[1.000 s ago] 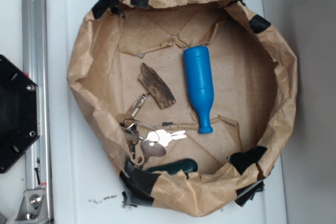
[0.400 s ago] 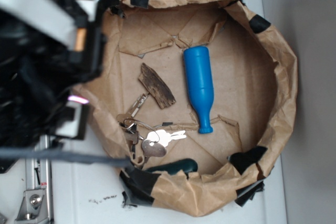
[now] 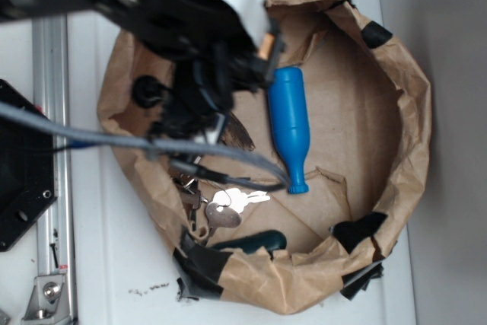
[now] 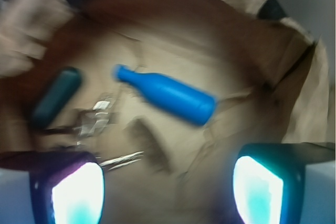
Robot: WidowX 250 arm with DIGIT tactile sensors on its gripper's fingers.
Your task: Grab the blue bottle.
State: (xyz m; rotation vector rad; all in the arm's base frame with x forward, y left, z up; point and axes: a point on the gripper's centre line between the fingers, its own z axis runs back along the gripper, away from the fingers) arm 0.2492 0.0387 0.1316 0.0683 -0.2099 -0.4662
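Blue bottle (image 4: 167, 95) frame centre: likely light, stiff, slick plastic; grasp across cylindrical body. Gripper (image 4: 168, 192) wide, empty.

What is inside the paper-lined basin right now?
Visible: blue bottle lying flat, keys, dark green object. The arm covers the basin's upper-left floor.

Blue bottle (image 4: 167, 96) lying in paper-lined basin (image 4: 294, 51), wide-spread tool (image 4: 168, 192) fingers above, clear of it
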